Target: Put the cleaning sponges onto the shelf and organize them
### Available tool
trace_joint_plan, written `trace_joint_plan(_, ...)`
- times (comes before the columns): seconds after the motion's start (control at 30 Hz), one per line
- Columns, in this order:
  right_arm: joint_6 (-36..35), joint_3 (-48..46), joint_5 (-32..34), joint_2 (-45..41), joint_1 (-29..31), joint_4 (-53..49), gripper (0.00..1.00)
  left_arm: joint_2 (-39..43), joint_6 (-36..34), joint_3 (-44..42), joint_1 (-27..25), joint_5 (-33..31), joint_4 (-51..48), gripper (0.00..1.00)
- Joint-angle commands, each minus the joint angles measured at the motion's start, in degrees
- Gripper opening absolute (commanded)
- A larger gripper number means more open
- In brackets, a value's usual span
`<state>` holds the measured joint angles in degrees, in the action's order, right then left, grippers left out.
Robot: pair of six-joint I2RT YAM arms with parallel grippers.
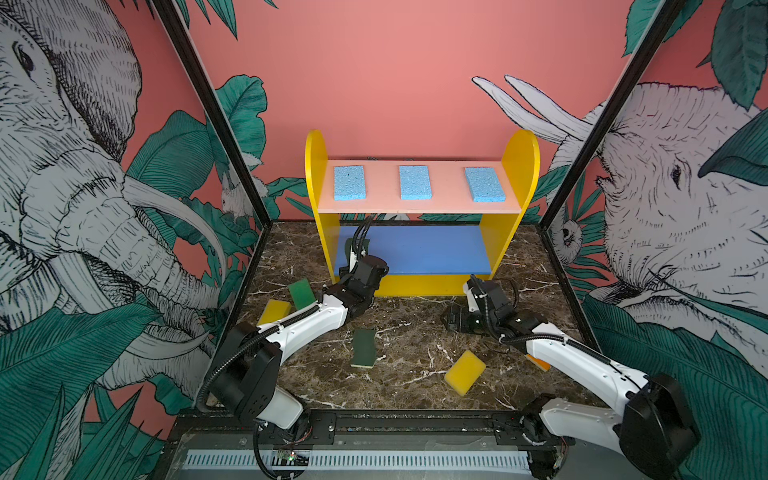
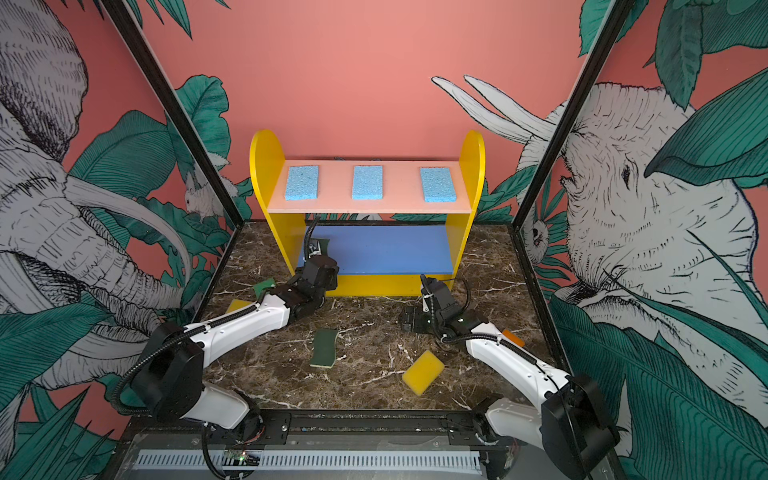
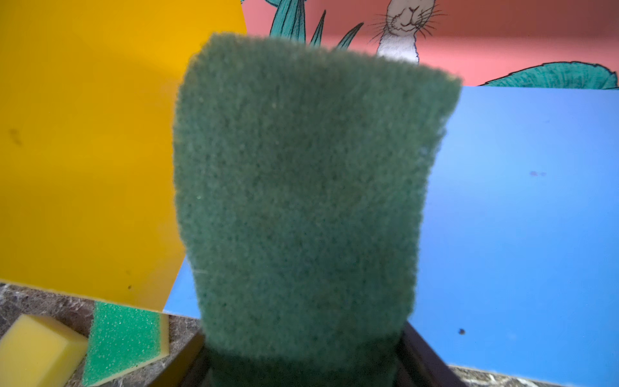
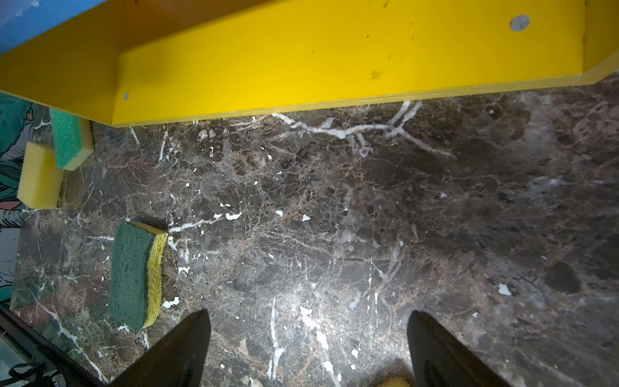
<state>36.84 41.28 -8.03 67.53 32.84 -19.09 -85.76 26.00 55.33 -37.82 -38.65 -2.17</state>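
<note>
Bright, even light above; dark-green sponge (image 3: 301, 201) blurred close to left wrist camera.

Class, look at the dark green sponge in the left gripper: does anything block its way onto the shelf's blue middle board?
Nothing visible does. The dark green sponge in the left gripper is at the left end of the bare blue middle board; the yellow side panel stands close beside it, not in the way.

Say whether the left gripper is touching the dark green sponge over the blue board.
Touching. Left wrist view shows the dark green sponge clamped in the left gripper.
</note>
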Motion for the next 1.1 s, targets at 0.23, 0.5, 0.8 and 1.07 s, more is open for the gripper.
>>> trace_joint_plan(0.23, -0.09, 0.1, -0.34, -0.81, -0.06, -0.16, 0.94, -1.55, 3.54, 1.66, 1.26, -1.81, 4.56, 0.67)
trace_joint_plan(0.5, 0.6, 0.32, -0.9, -0.01, 0.07, 0.3, 0.94, -2.44, 3.56, 2.37, 1.28, -1.9, 7.23, 0.67)
trace_joint_plan(0.8, 0.95, 1.0, -0.93, 0.87, 0.65, 0.33, 0.94, -5.97, 3.4, 4.44, 2.09, -2.3, 8.22, 0.67)
trace_joint_plan(1.07, 1.13, 1.86, -1.0, 2.23, 1.15, 0.32, 0.94, -5.82, 4.15, 5.13, 3.19, -0.95, 5.62, 0.69)
